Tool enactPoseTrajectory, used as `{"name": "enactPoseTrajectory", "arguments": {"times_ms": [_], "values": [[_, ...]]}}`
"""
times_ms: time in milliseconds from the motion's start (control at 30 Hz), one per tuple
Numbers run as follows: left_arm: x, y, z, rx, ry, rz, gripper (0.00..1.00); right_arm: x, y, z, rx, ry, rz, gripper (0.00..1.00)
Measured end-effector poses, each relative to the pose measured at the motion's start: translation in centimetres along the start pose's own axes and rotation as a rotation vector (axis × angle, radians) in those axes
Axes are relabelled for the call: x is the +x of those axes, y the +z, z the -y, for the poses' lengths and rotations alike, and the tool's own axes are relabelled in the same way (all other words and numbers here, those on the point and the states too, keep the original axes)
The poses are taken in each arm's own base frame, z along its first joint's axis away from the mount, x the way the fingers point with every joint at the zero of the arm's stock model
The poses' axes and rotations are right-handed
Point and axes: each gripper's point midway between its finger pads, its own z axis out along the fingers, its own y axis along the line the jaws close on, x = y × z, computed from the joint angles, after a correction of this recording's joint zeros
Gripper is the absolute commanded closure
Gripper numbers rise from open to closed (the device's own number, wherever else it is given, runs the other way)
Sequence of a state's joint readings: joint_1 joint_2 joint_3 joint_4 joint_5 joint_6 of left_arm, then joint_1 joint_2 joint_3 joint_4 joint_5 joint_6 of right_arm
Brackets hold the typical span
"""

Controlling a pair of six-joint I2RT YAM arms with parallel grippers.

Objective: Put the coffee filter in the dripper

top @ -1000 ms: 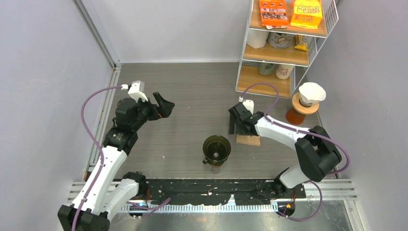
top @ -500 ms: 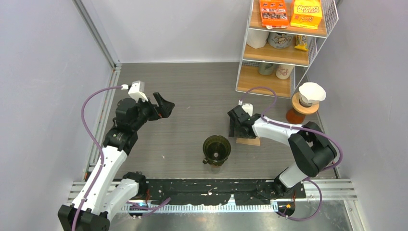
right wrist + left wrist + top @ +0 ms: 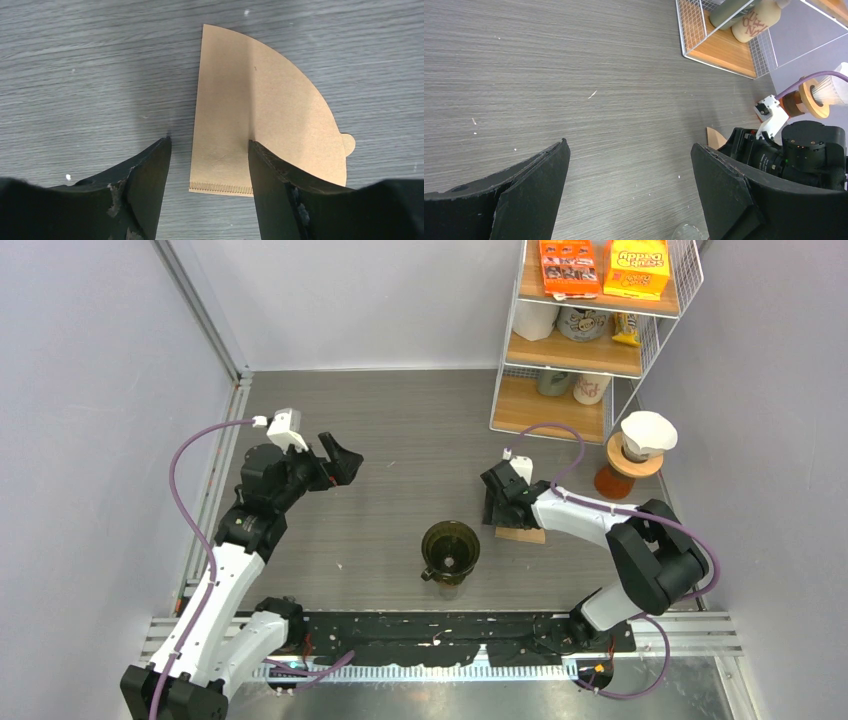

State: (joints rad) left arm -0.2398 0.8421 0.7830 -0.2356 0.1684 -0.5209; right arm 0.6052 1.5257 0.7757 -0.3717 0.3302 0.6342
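**Top external view.** The coffee filter (image 3: 524,534) lies flat on the table (image 3: 400,420), just right of the dripper (image 3: 450,548). The right gripper (image 3: 497,512) covers most of it, so only a tan strip shows and its outline cannot be read here. The left gripper (image 3: 340,460) hangs well apart to the left, jaws spread wide and empty. A wire shelf rack (image 3: 590,340) and a wood-collared carafe (image 3: 635,455) stand beyond the filter, on the far right.

**Left wrist view.** Only one tan corner of the filter shows, beside the right arm's wrist. A sliver of glass rim (image 3: 686,233) is cut off at the lower edge, too little to identify.

**Right wrist view.** The filter is a flat, folded fan.
- Its crimped seam is nearest the camera, and its apex is at the near-left corner.
- Its long straight edge runs away from the camera, and its curved rim faces far-right, with a small tab (image 3: 348,144) on the right.
- Its near-right part is hidden behind a finger.

The jaws are partly parted and grasp nothing. One fingertip (image 3: 161,150) stands over bare table just beside the straight edge. The other fingertip (image 3: 260,155) is over the paper; whether it touches the paper cannot be told.
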Motion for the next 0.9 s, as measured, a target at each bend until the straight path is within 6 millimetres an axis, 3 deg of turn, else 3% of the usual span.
{"name": "enactPoseTrajectory", "arguments": {"times_ms": [133, 300, 533, 667, 900], "values": [[0.0, 0.0, 0.0, 0.000, -0.003, 0.000, 0.01, 0.0, -0.1, 1.1, 0.012, 0.025, 0.004, 0.41], [0.0, 0.0, 0.0, 0.000, -0.004, -0.001, 0.01, 0.2, -0.1, 1.6, 0.016, 0.037, 0.006, 0.53], [0.1, 0.0, 0.0, -0.001, -0.004, -0.002, 0.01, 0.4, -0.2, 1.7, 0.009, 0.049, 0.007, 0.63], [0.1, -0.1, 0.0, 0.000, -0.004, -0.001, 0.01, 0.3, -0.2, 1.6, 0.006, 0.056, 0.007, 0.75], [0.1, -0.1, 0.0, 0.002, -0.005, 0.001, 0.01, 0.7, -0.8, 1.3, -0.039, 0.055, 0.005, 0.84]]}}
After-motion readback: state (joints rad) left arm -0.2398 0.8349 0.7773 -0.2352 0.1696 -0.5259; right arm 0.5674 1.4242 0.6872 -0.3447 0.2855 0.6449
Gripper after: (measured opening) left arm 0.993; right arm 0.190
